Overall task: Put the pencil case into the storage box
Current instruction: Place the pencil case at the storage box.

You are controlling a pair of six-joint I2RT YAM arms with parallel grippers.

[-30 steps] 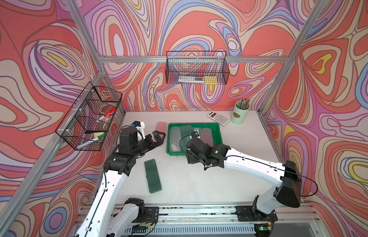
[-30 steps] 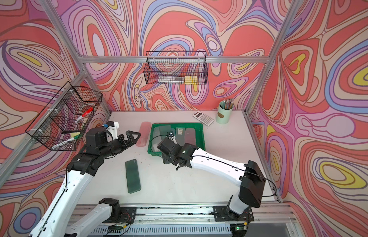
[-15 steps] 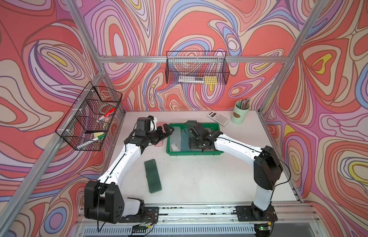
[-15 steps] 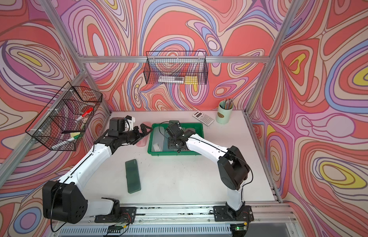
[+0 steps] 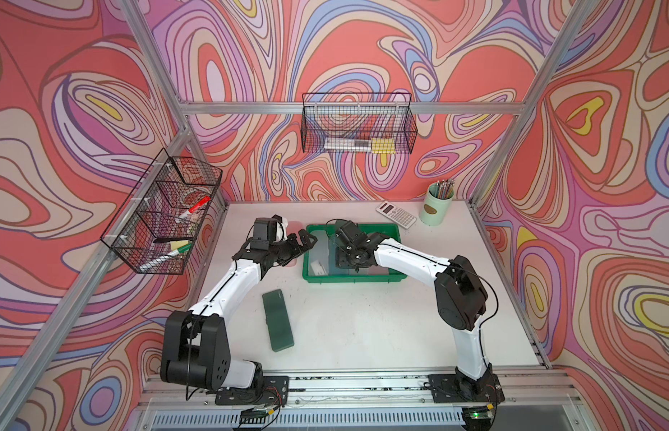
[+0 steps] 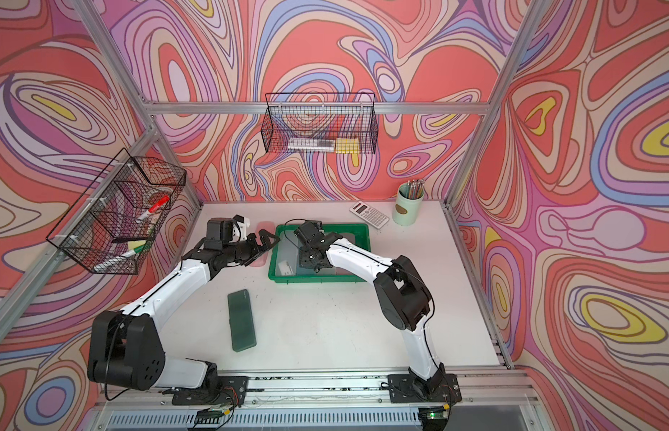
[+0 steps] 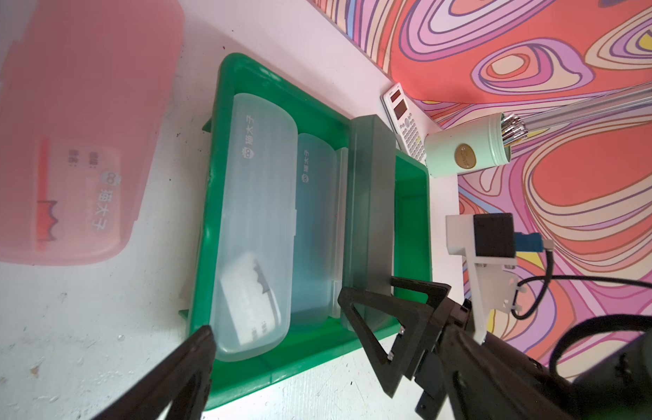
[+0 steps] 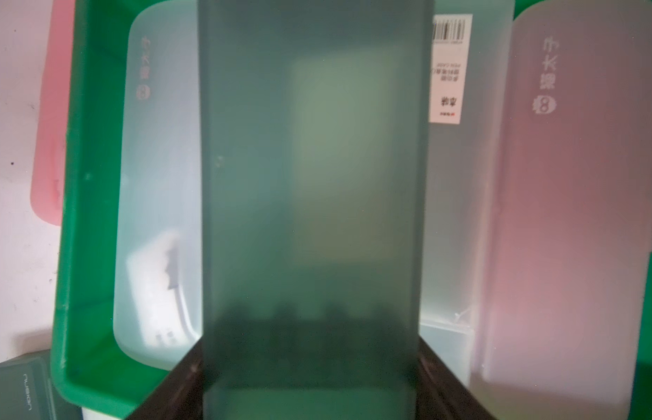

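Clamped in the right hand (image 7: 386, 294) is the dark, smoky-green pencil case (image 8: 313, 182), which is held broad face up within the walls of the green storage box (image 5: 353, 279), beside frosted cases (image 7: 255, 218) laid flat there; whether it touches them cannot be told. The left hand (image 5: 301, 246) is seen with jaws apart above a pink case (image 7: 80, 127) lying on the surface (image 5: 363, 336) just beside the box. Another dark green case (image 5: 277, 321) is seen flat on the surface, well apart from the box.
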